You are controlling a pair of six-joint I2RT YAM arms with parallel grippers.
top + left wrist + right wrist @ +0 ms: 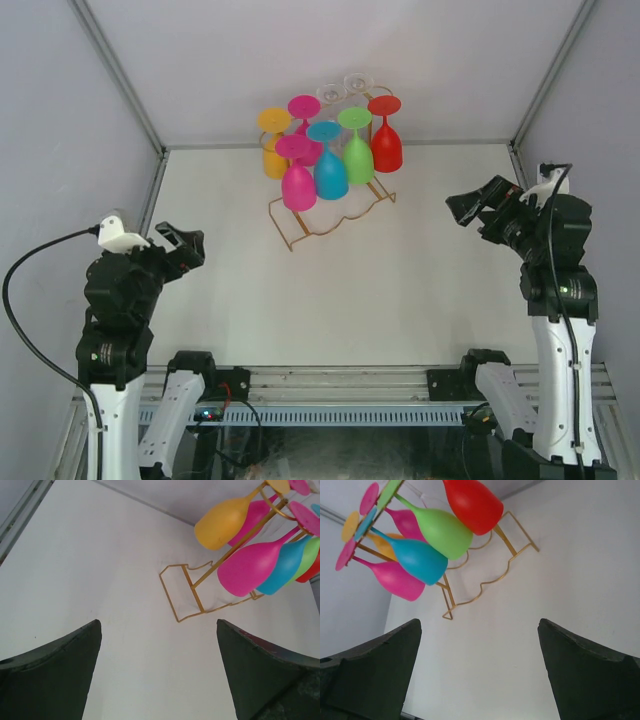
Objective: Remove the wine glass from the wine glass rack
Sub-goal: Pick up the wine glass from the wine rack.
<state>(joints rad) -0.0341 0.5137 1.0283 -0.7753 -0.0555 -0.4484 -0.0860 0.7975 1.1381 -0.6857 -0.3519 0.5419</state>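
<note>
Top external view: the wine glass rack [282, 226] stands on the white tabletop [400, 300] at its far side, close to the back wall and well apart from both arms. Coloured wine glasses hang from its top rails upside down, feet up and bowls down. Along the front are a magenta glass [298, 187], a blue glass [330, 175], a green glass [358, 160] and a red glass [386, 150]. A yellow glass [274, 160] and a second magenta glass [304, 106] hang behind them on the left. At the back there seem to be two clear glasses [345, 88], though they are too faint against the wall to be sure. The bowls hang close together above the wavy wire base.

The left hand [185, 243] is raised near the left edge of the tabletop, its fingers spread wide, holding and touching nothing. The right hand [475, 208] is raised near the right edge, also spread wide with nothing between its fingers. Both wrist views look at the rack through the gap between the fingers.
</note>
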